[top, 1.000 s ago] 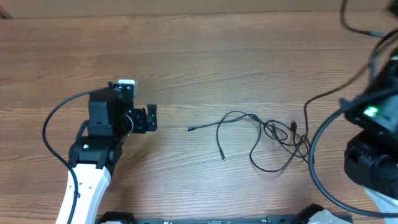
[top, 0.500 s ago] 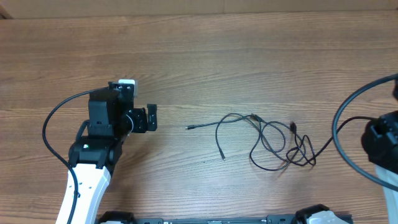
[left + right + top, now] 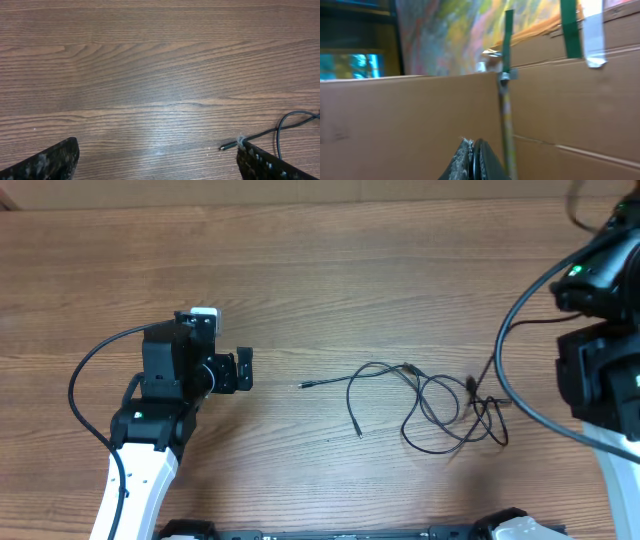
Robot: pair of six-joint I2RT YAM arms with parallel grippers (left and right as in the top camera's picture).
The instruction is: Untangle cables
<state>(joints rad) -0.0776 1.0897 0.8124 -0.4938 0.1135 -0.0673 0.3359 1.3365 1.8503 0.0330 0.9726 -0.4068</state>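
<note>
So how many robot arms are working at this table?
2. The left arm is at the table's left side, pointing toward the cables. The right arm is at the far right edge, partly out of frame.

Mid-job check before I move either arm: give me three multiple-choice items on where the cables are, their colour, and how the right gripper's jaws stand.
1. Where on the table do the cables lie, seen from overhead?
A. under the left arm
B. right of centre
C. at the far edge

2. What colour are the cables?
A. black
B. white
C. red

3. How do the jaws of the right gripper stand?
A. wide open
B. shut on a cable
C. shut, holding nothing

Answers:
1 B, the overhead view shows the tangle right of centre.
2 A, every strand is black.
3 B, the right wrist view shows the jaws pressed together in the air with a cable between them.
</note>
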